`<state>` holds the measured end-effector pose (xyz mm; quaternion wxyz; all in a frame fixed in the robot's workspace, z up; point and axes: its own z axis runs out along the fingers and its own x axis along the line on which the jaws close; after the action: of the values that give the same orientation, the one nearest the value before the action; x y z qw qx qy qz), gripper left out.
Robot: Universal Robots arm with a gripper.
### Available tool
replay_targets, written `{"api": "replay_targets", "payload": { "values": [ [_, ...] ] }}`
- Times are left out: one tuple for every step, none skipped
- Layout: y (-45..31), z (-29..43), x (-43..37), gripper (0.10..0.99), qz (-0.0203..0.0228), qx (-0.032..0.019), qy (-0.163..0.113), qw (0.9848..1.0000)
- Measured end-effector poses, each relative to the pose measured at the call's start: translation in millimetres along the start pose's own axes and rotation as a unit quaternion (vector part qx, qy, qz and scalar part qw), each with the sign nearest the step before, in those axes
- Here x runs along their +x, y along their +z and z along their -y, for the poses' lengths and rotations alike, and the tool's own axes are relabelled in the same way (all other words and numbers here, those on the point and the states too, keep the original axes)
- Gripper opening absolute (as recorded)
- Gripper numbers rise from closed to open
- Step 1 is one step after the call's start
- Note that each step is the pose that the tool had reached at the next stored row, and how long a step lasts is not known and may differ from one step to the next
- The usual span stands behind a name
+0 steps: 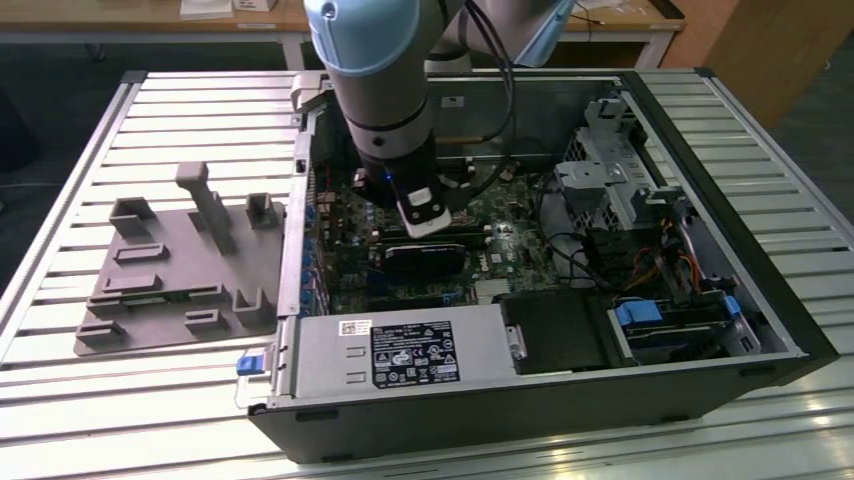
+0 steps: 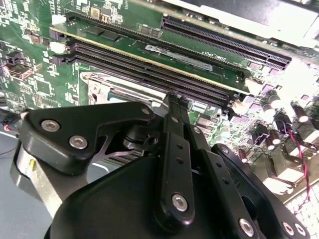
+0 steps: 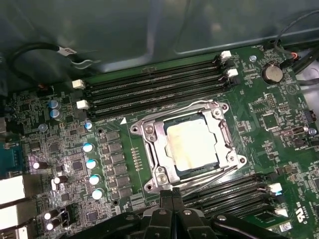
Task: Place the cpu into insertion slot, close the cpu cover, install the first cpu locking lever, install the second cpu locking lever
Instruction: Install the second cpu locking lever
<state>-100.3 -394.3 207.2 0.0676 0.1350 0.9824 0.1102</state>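
In the first wrist view the cpu [image 3: 192, 142], a dull silver square, lies in the insertion slot [image 3: 180, 172] on the green board. The cpu cover [image 3: 152, 144], a silver frame, lies flat around it. One thin wire locking lever [image 3: 174, 110] runs along one side of the frame and a second one [image 3: 214, 175] along the opposite side. My gripper [image 3: 172, 193] is shut, its black tips just off the frame's edge by the second lever's end, with nothing seen between them. In the second wrist view the gripper [image 2: 174, 101] hides most of the cover [image 2: 94, 84]. The exterior view has the gripper [image 1: 430, 228] low inside the case.
Long black memory slots [image 3: 154, 87] flank the socket on two sides, and several blue-topped capacitors [image 3: 92, 164] stand beside it. The open computer case [image 1: 787, 330] lies on a slatted table with a power supply [image 1: 400, 352] at its front. A grey fixture plate [image 1: 174, 280] sits at the exterior view's left.
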Motion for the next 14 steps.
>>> {"api": "replay_targets", "payload": {
  "values": [
    [0.2, 0.4, 0.4, 0.102, -0.0002, -0.0006, 0.0, 1.0],
    [0.3, 0.8, 0.7, 0.102, -0.0003, -0.0013, 0.0, 1.0],
    [0.5, 1.2, 1.0, 0.102, -0.0005, -0.0021, 0.0, 1.0],
    [0.5, 1.7, 1.4, 0.102, -0.0008, -0.0031, 0.001, 1.0],
    [0.6, 2.3, 1.7, 0.102, -0.0011, -0.0045, 0.001, 1.0],
    [0.7, 2.9, 2.0, 0.102, -0.0015, -0.0059, 0.001, 1.0],
    [0.6, 3.6, 2.1, 0.102, -0.0019, -0.0075, 0.001, 1.0],
    [0.3, 4.6, 1.9, 0.102, -0.0022, -0.0088, 0.002, 1.0],
    [0.1, 5.8, 1.6, 0.102, -0.0024, -0.0093, 0.002, 1.0],
    [-0.4, 7.9, 1.0, 0.102, -0.0028, -0.0107, 0.002, 0.9999],
    [-0.6, 9.2, 0.6, 0.102, -0.0033, -0.0127, 0.002, 0.9999],
    [-0.9, 10.4, 0.3, 0.102, -0.004, -0.0154, 0.003, 0.9999],
    [-1.0, 11.3, 0.1, 0.102, -0.0048, -0.0186, 0.003, 0.9998],
    [-1.1, 12.0, 0.2, 0.102, -0.0056, -0.0215, 0.004, 0.9997]
  ]
}}
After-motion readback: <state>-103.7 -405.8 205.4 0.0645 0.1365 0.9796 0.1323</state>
